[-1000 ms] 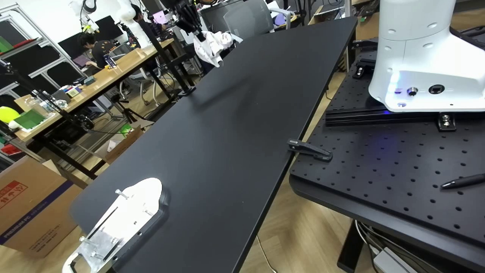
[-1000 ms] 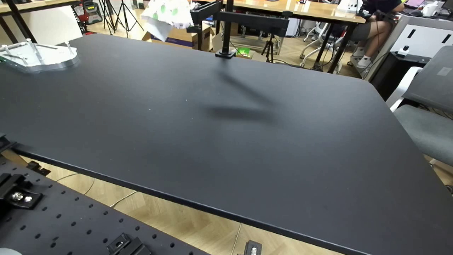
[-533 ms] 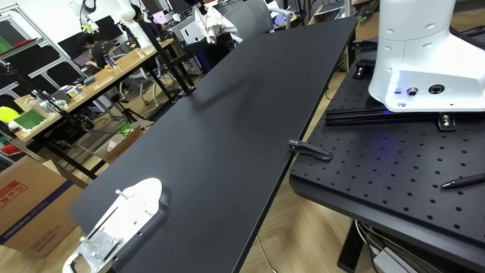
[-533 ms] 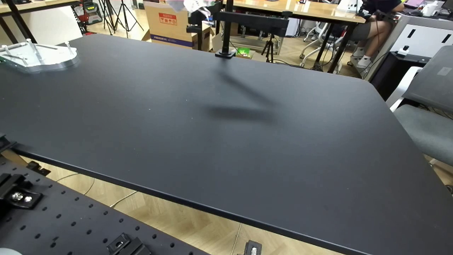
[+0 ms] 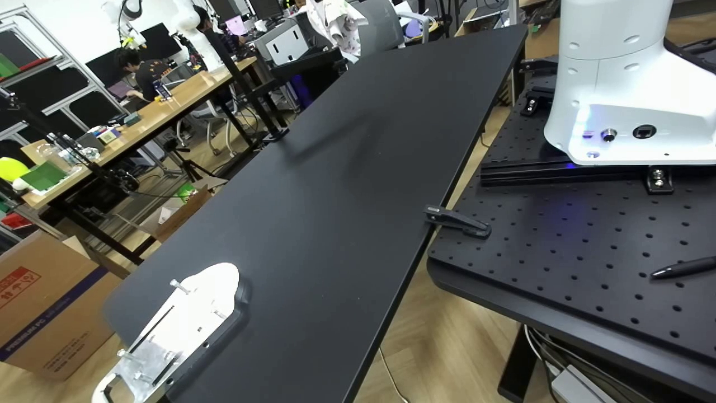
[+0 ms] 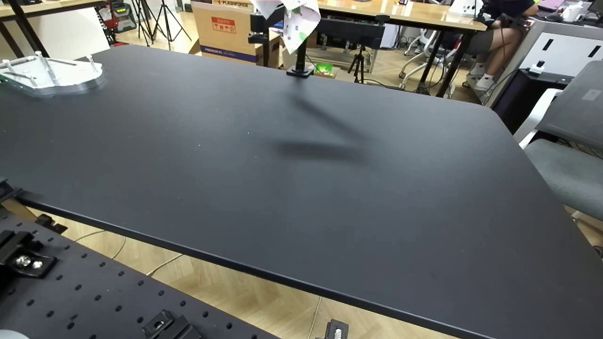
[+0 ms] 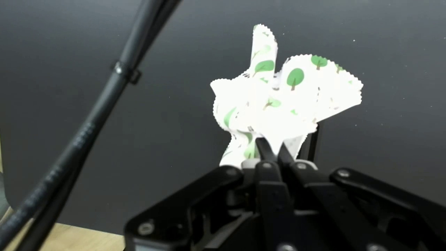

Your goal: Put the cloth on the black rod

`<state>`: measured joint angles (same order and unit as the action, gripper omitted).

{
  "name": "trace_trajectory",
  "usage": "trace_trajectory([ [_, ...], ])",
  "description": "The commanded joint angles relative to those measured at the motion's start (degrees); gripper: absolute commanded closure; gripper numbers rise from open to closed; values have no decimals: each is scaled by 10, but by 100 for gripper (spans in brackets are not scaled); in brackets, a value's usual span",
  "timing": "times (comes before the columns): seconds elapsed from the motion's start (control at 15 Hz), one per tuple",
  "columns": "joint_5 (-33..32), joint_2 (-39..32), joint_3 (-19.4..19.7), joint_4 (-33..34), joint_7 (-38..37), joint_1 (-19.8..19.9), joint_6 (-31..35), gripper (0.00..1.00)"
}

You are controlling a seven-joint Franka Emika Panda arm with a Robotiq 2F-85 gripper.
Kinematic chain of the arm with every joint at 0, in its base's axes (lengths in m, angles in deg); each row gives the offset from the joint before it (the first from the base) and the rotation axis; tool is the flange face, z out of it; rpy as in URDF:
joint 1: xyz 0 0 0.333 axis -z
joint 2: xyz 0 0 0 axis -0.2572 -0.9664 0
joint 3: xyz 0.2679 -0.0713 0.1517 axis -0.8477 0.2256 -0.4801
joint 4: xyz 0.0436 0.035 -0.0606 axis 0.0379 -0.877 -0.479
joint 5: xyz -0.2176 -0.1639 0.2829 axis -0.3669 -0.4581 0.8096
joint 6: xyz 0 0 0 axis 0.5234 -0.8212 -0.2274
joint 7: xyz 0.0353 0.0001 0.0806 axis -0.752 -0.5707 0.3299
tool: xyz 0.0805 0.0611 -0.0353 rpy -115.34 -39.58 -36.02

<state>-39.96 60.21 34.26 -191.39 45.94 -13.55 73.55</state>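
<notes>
The cloth (image 7: 271,101) is white with green tree prints. My gripper (image 7: 275,148) is shut on it in the wrist view, and the cloth bunches out past the fingertips. The cloth hangs at the top of both exterior views (image 5: 337,25) (image 6: 301,23); the gripper is out of view there. The black rod (image 6: 353,30) is a horizontal bar on a post at the table's far edge; it also shows in an exterior view (image 5: 307,63). The cloth covers the upper post and part of the rod in an exterior view. I cannot tell whether they touch.
The dark table (image 6: 282,197) carries a white metal plate with pegs (image 5: 179,319) at one end. A black cable (image 7: 94,122) crosses the wrist view. A clamp (image 5: 457,221) sits at the table edge. A grey chair (image 6: 570,122) stands beside the table.
The cloth has moved right in both exterior views, and now hangs in front of the post in an exterior view. The gripper has left the exterior view where it showed.
</notes>
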Motion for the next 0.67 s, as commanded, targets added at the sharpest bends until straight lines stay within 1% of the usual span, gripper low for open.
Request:
trace_trajectory([
  [0.0,-6,-11,1,13,-21,1,-20,99],
  [0.6,-2,-18,-6,16,-15,-6,-24,99],
])
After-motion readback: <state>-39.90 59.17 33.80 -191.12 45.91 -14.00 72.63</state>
